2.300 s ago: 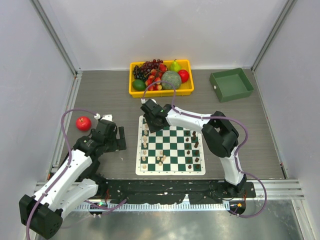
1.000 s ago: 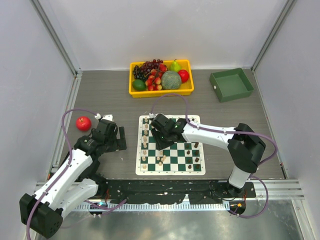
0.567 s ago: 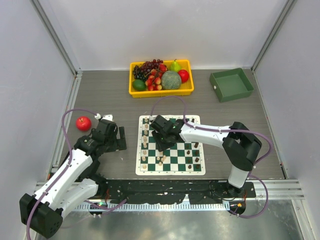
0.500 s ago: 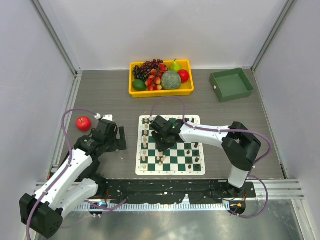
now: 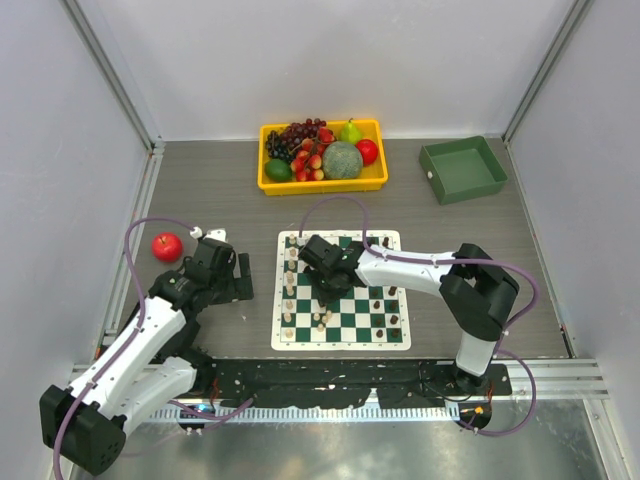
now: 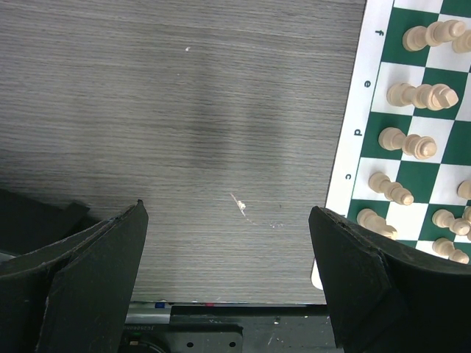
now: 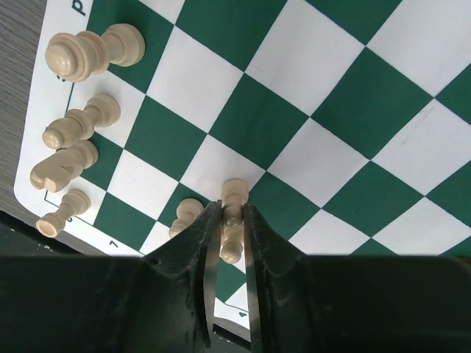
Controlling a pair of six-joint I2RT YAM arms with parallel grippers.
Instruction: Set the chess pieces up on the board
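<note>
The board (image 5: 340, 343) lies in front of the arms, green and white checks with a white border. Cream chess pieces (image 5: 289, 292) stand along its left side and dark ones (image 5: 386, 300) toward its right. My right gripper (image 7: 232, 211) reaches down over the board's left half, its jaws shut on a cream piece (image 7: 235, 193) that stands on a square beside another cream piece (image 7: 187, 213). In the top view this gripper (image 5: 326, 296) hides the held piece. My left gripper (image 6: 227, 213) hangs open over bare table left of the board, with cream pieces (image 6: 412, 143) at the edge of its view.
A yellow tray (image 5: 322, 186) of fruit stands at the back, a green bin (image 5: 462, 170) at the back right. A red apple (image 5: 166, 246) lies on the table left of the left arm. More cream pieces (image 7: 82, 55) stand along the board's edge.
My right gripper has travelled a short way over the board's left half toward its near edge and narrowed its jaws onto a cream piece. The left arm has stayed still.
</note>
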